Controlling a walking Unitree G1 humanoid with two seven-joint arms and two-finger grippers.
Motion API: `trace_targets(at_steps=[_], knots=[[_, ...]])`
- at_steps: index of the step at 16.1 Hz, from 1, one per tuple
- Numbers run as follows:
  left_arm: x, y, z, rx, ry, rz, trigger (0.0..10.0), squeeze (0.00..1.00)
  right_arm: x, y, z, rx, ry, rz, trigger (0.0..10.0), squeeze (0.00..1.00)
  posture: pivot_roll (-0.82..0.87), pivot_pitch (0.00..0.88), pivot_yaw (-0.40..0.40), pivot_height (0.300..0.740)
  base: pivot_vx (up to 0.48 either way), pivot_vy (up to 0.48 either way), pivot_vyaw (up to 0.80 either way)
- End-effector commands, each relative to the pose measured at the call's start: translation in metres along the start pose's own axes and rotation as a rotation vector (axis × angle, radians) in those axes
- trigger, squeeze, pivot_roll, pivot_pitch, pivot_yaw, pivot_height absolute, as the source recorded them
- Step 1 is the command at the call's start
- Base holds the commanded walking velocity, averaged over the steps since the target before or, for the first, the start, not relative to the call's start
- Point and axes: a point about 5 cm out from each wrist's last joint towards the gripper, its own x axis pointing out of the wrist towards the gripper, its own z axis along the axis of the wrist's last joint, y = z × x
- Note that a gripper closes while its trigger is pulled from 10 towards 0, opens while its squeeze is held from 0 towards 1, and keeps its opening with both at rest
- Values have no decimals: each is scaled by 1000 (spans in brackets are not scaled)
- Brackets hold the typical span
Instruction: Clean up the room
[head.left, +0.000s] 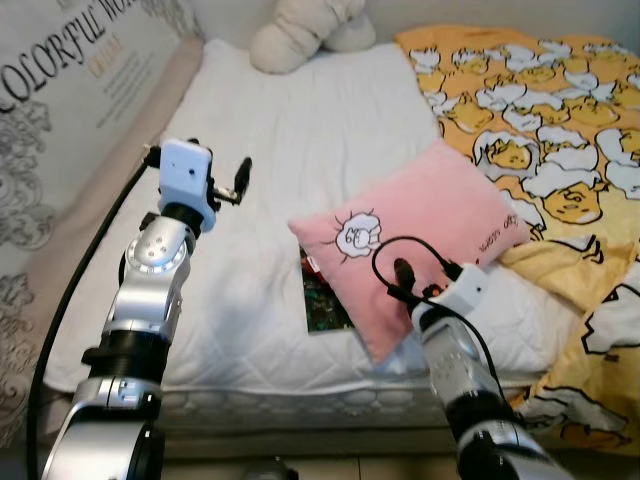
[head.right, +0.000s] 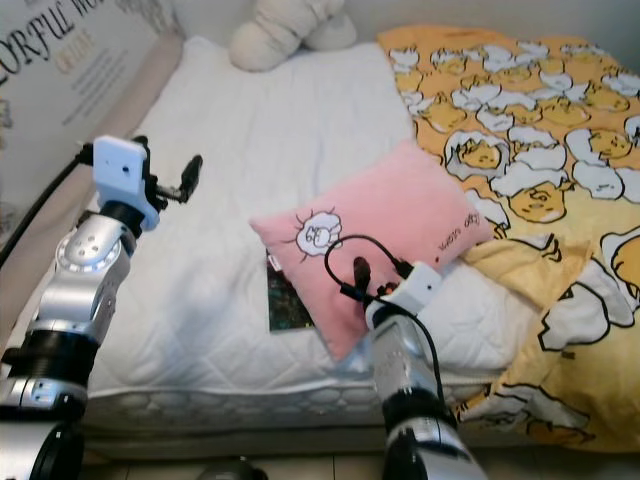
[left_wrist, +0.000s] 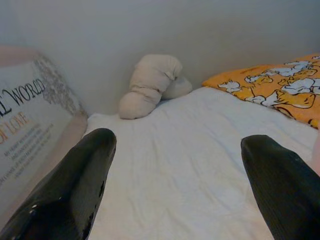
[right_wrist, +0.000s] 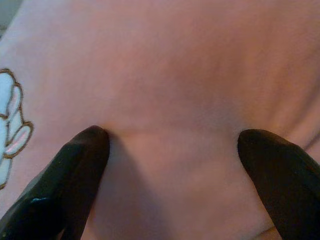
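Observation:
A pink pillow (head.left: 430, 235) with a sheep drawing lies on the white bed (head.left: 250, 130), partly over a dark book (head.left: 322, 295). My right gripper (right_wrist: 172, 135) is open at the pillow's near edge. Both fingertips (right_wrist: 87, 150) press into the pink fabric, with nothing closed between them. In the eye views this gripper (head.left: 400, 272) sits over the pillow's lower part. My left gripper (head.left: 238, 178) is raised over the left side of the mattress and is open, with only white sheet between its fingers (left_wrist: 85, 170).
A yellow duvet (head.left: 540, 110) with a cartoon egg pattern covers the bed's right side and hangs over the front edge. A cream plush toy (head.left: 300, 35) lies at the head of the bed. A printed panel (head.left: 70, 90) with lettering runs along the left.

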Motion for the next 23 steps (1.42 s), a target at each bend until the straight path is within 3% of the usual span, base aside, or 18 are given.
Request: trace_targets(at_steps=[1, 2, 3, 4, 5, 7, 8, 9, 11, 12, 13, 14, 17, 18, 20, 23], knots=[[-2, 0, 3, 21, -12, -12, 10000, 0, 0, -2, -4, -20, 23, -27, 10000, 0, 189, 0, 40, 740, 0, 0, 0], [-10, -3, 0, 32, -12, -20, 10000, 0, 2, 5, 14, -162, -67, -14, 10000, 0, 188, 0, 22, 740, 0, 0, 0], [-11, -4, -1, 29, -10, -19, 10000, 0, -1, 7, 22, -212, -118, -3, 10000, 0, 184, 0, 18, 740, 0, 0, 0], [-13, -6, -4, 15, 1, -15, 10000, 0, -10, 16, 34, -327, -224, 54, 10000, 0, 160, 0, 13, 740, 0, 0, 0], [-17, -12, -8, -4, 15, -17, 10000, 0, -25, 16, 32, -373, -259, 77, 10000, 0, 152, 0, 10, 740, 0, 0, 0], [-18, -18, -10, -17, 22, -32, 10000, 0, -33, 8, 19, -353, -209, 52, 10000, 0, 144, 0, 0, 740, 0, 0, 0], [-19, -22, -11, -27, 24, -40, 10000, 0, -37, 2, 7, -289, -146, 24, 10000, 0, 138, 0, 0, 740, 0, 0, 0], [-20, -25, -11, -31, 24, -43, 10000, 0, -37, -3, -7, -207, -75, -9, 10000, 0, 135, 0, 3, 740, 0, 0, 0], [-19, -25, -11, -33, 27, -40, 10000, 0, -26, -8, -24, -198, 7, -20, 10000, 0, 144, 0, 15, 740, 0, 0, 0], [-18, -24, -11, -28, 26, -39, 10000, 0, -20, -4, -24, -198, 32, -14, 10000, 0, 156, 0, 12, 740, 0, 0, 0], [-16, -22, -7, -6, 17, -44, 10000, 0, -5, 12, -22, -208, 84, 21, 10000, 0, 167, 0, 11, 740, 0, 0, 0], [-16, -21, -6, 0, 14, -42, 10000, 0, 0, 19, -25, -193, 142, 32, 10000, 0, 171, 0, 10, 740, 0, 0, 0], [-14, -21, -4, 6, 4, -33, 10000, 0, 7, 24, -26, -159, 226, 8, 10000, 0, 185, 0, -2, 740, 0, 0, 0], [-15, -22, -3, 11, -1, -35, 10000, 0, 9, 27, -22, -203, 230, 15, 0, 0, 186, 0, -6, 740, 0, 0, 0], [-14, -24, -4, 14, -4, -38, 10000, 0, 12, 23, -14, -274, 219, 14, 0, 0, 173, 0, -14, 740, 0, 0, 0], [-12, -26, -4, 8, -6, -39, 10000, 0, 10, 5, -11, -291, 226, -13, 0, 0, 156, 0, -13, 740, 0, 0, 0]])
